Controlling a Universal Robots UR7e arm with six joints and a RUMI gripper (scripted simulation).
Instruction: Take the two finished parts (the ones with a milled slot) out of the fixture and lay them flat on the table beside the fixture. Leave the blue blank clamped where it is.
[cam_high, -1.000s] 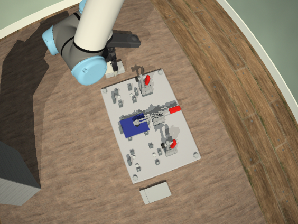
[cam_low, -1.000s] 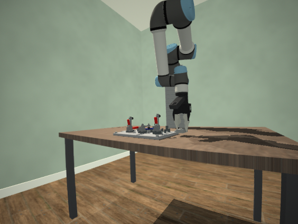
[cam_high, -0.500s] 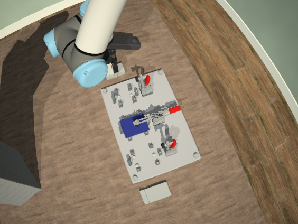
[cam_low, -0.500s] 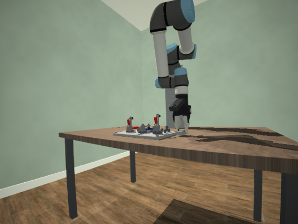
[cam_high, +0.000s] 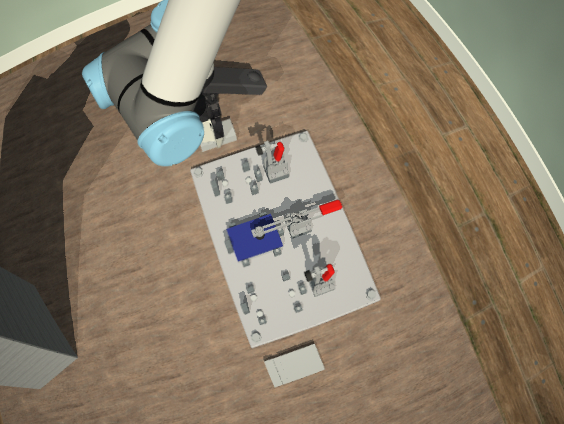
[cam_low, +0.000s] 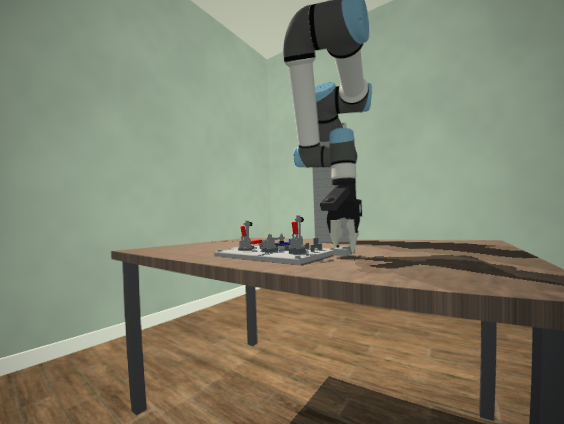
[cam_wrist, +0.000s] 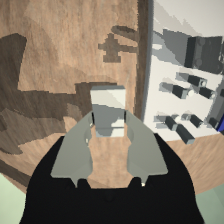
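My gripper (cam_high: 216, 133) (cam_low: 345, 248) (cam_wrist: 109, 111) is shut on a light grey finished part (cam_high: 228, 131) (cam_low: 344, 253) (cam_wrist: 108, 107). The part is level, at about table height, just beyond the end of the fixture (cam_high: 215, 212) (cam_low: 260, 257) (cam_wrist: 165, 20); whether it touches the table is unclear. The other finished part (cam_high: 296, 365) lies flat on the table past the fixture's opposite end. The blue blank (cam_high: 247, 244) (cam_low: 281, 244) (cam_wrist: 221, 123) sits in the middle station, with its clamp arm (cam_high: 280, 226) down on it. The two outer stations hold no part.
The outer clamps stand raised, with upright red handles (cam_high: 279, 151) (cam_high: 327, 273) (cam_low: 295, 228) (cam_low: 243, 231). The middle clamp's red handle (cam_high: 331, 207) lies low toward the fixture's long edge. A grey ribbed block (cam_high: 37, 355) stands at the left in the top view.
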